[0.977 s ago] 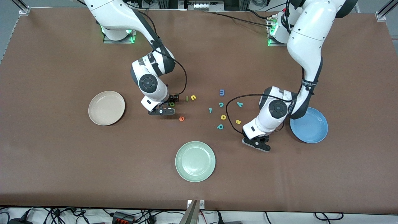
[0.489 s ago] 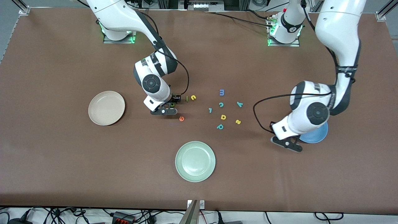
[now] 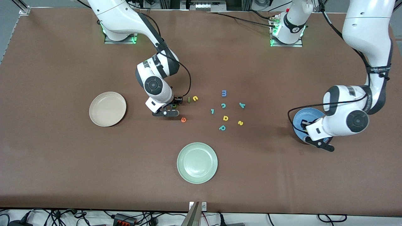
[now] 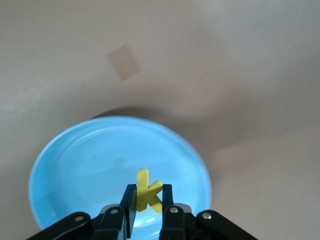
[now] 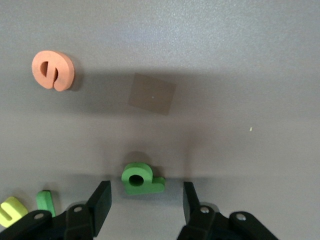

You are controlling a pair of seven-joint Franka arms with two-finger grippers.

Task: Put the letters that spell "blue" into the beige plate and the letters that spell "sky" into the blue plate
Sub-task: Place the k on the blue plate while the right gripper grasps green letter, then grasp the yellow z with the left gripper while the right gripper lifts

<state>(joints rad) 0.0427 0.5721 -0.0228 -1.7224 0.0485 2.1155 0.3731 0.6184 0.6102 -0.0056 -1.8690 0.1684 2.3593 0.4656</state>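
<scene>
My left gripper [image 4: 148, 194] is shut on the yellow k [image 4: 144, 181] and holds it upright over the blue plate [image 4: 85, 165], which lies at the left arm's end of the table [image 3: 299, 118]. My right gripper [image 5: 146, 192] is open and low over the table, one finger on each side of the dark green b [image 5: 142, 178]. The orange e [image 3: 183, 119], the green l [image 3: 188, 99] and the yellow u [image 3: 195, 98] lie close by. The yellow s [image 3: 240, 123] and the teal y [image 3: 242, 105] rest mid-table. The beige plate [image 3: 107, 109] holds nothing.
A pale green plate [image 3: 197, 162] sits nearest the front camera. A blue m [image 3: 224, 93], a teal c [image 3: 223, 105], a teal p [image 3: 222, 127], a yellow a/d letter [image 3: 225, 118] and a small teal piece [image 3: 212, 111] lie among the task letters.
My left arm has swung from beside the letters toward its end of the table, bringing the k over the blue plate. My right gripper has stayed about the green b.
</scene>
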